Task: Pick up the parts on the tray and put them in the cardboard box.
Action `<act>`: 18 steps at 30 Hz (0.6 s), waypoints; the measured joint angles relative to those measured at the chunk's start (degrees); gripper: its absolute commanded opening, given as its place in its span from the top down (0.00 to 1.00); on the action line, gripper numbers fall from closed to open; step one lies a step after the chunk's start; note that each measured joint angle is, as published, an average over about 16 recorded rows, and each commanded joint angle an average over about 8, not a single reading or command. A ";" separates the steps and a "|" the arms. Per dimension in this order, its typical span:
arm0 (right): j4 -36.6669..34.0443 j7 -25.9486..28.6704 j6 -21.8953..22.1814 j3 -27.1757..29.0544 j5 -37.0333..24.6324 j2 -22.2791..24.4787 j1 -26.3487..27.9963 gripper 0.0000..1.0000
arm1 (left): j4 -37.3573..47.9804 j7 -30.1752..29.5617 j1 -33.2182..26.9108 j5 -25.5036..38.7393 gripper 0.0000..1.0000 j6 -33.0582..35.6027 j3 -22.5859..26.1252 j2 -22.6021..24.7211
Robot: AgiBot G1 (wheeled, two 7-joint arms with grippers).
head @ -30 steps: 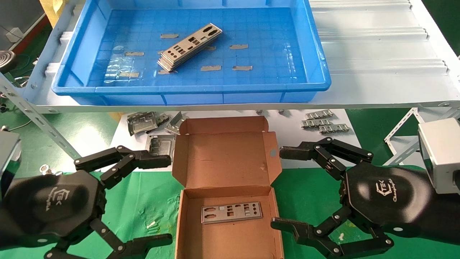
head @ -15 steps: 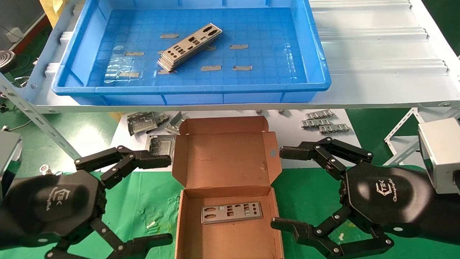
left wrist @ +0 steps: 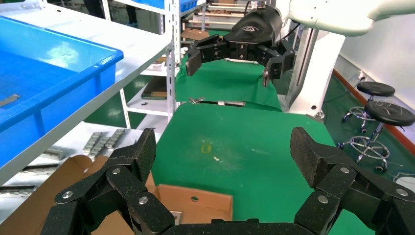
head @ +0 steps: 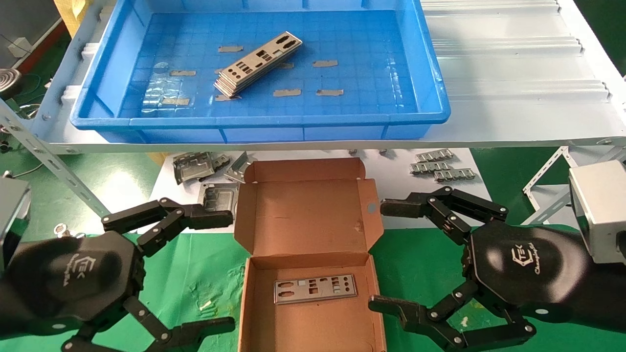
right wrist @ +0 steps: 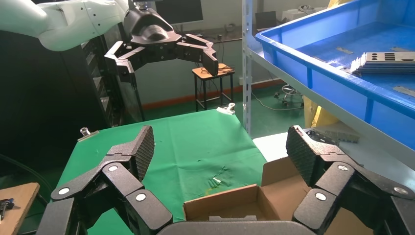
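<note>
A stack of silver punched parts [head: 257, 63] lies slantwise in the blue tray [head: 259, 120] on the upper shelf; it also shows in the right wrist view [right wrist: 386, 61]. The cardboard box [head: 308, 215] stands open below, lid back, with one silver part [head: 315, 288] flat on its floor. My left gripper [head: 222, 271] is open and empty just left of the box. My right gripper [head: 384, 256] is open and empty just right of it. The box's wall shows in both wrist views [left wrist: 195, 203] [right wrist: 220, 203].
Darker bent brackets [head: 195, 166] lie on the white sheet left of the box lid, ribbed grey strips [head: 440, 164] at its right. A white ribbed panel [head: 513, 63] lies right of the tray. Green cloth [head: 195, 274] covers the table.
</note>
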 measured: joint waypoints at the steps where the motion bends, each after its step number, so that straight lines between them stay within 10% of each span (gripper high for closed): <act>1: 0.00 0.00 0.00 0.00 0.00 0.00 0.00 0.00 | 0.00 0.00 0.00 0.00 0.00 0.00 0.00 0.00; 18: 0.00 0.00 0.00 0.00 0.00 0.00 0.00 0.00 | 0.03 0.00 -0.01 0.00 0.00 0.00 0.01 0.01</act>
